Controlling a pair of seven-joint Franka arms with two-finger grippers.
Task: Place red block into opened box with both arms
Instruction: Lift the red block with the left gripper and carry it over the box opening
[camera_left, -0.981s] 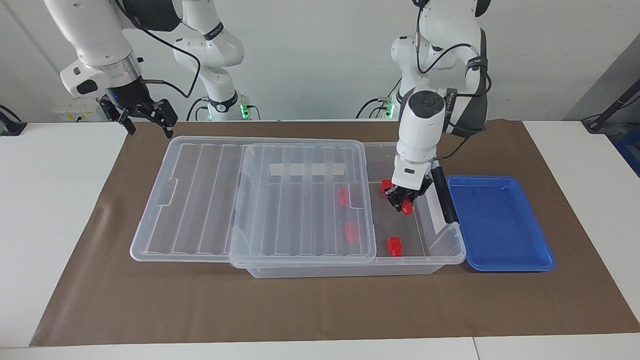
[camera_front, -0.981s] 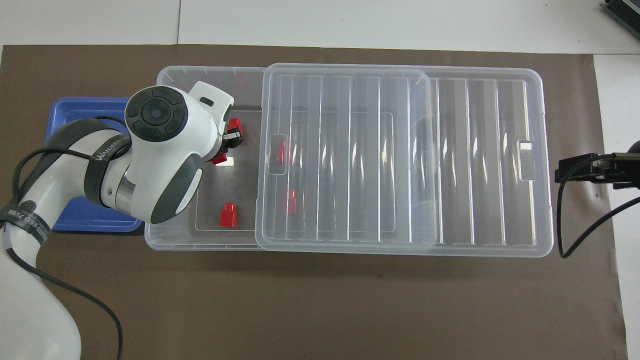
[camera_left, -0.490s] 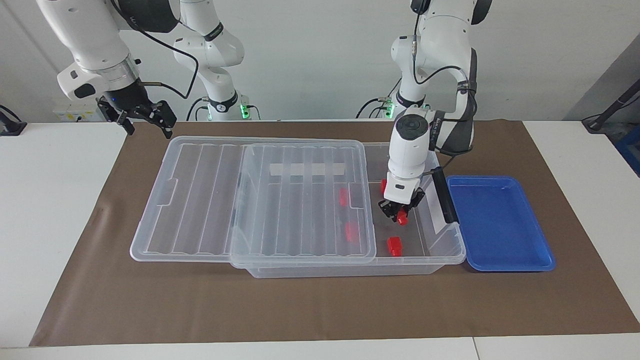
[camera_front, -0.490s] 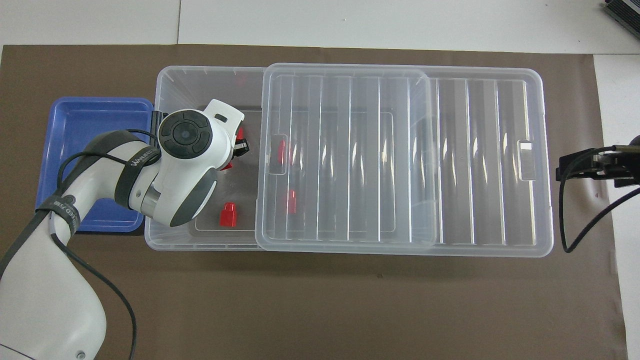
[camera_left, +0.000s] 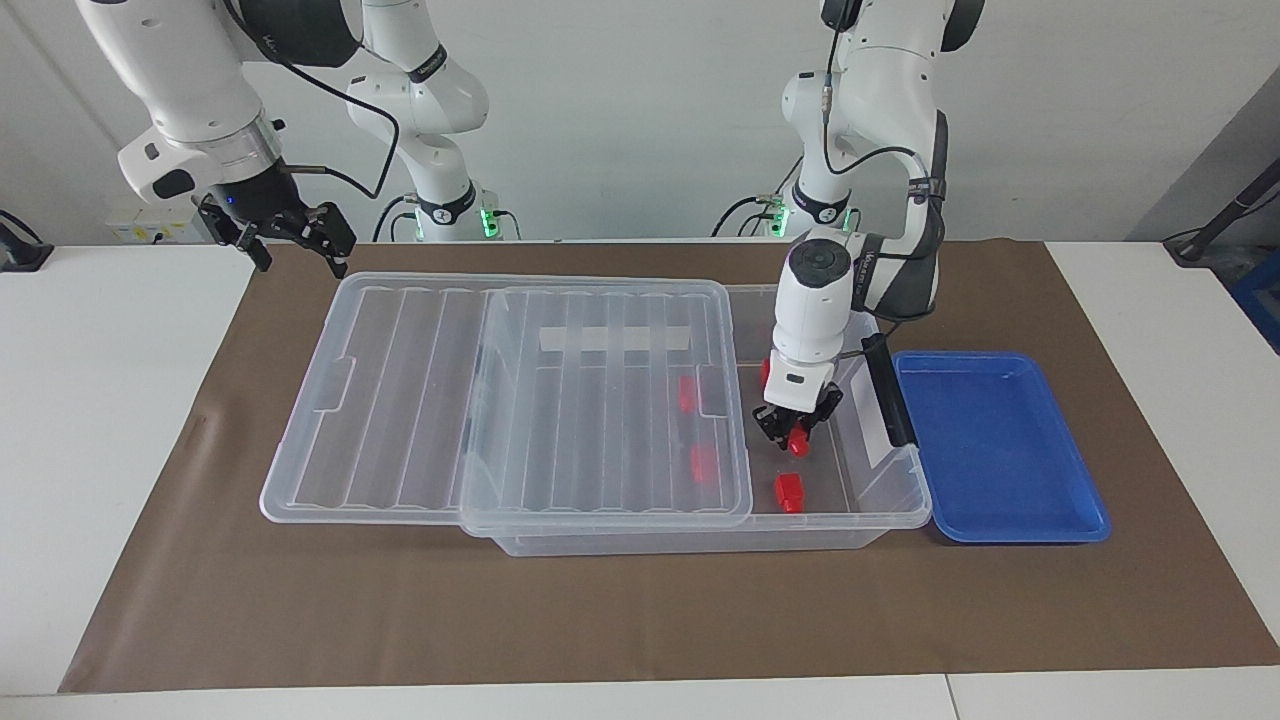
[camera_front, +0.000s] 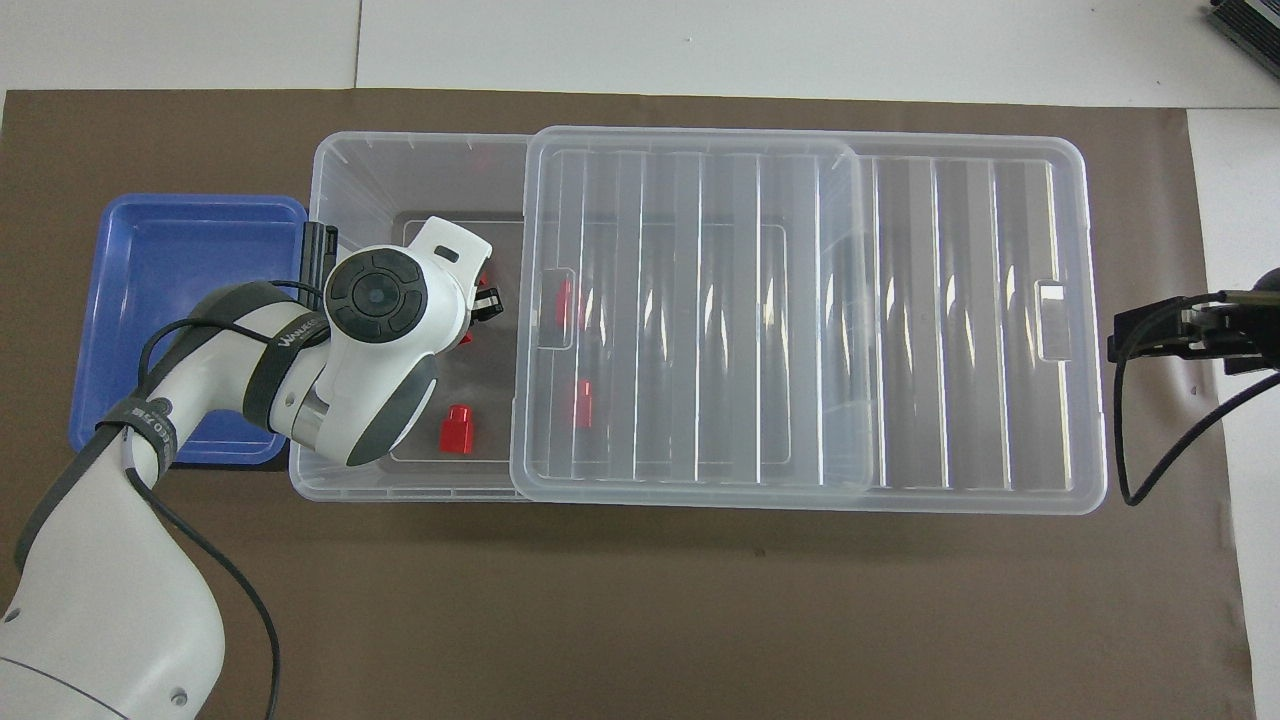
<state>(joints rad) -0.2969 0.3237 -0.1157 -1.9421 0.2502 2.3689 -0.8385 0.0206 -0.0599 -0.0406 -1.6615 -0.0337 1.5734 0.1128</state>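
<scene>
1. Over the last second my left fingers (camera_left: 795, 432) came down into the open end of the box (camera_left: 905, 480), pinching a red block (camera_left: 798, 444) all the way; the block hung at their tips, low inside the box and above its floor.
2. My wrist drew in and dropped as it went, so the block sat deeper between the box walls than a second before. I judged the placing nearly done: what remained was to let go.
3. Other red blocks already lay in the box: one (camera_left: 789, 491) on the floor just below my fingers, two more (camera_left: 687, 394) under the slid-back lid (camera_left: 500, 400), and one partly hidden by my wrist.
4. My right fingers (camera_left: 290, 232) stayed spread and empty, waiting in the air over the tabletop by the lid's end.
5. The blue tray (camera_left: 1000, 445) beside the box held nothing.
6. Writing: a band on my left forearm carried lettering beginning "WANU"; the rest I could not read.
</scene>
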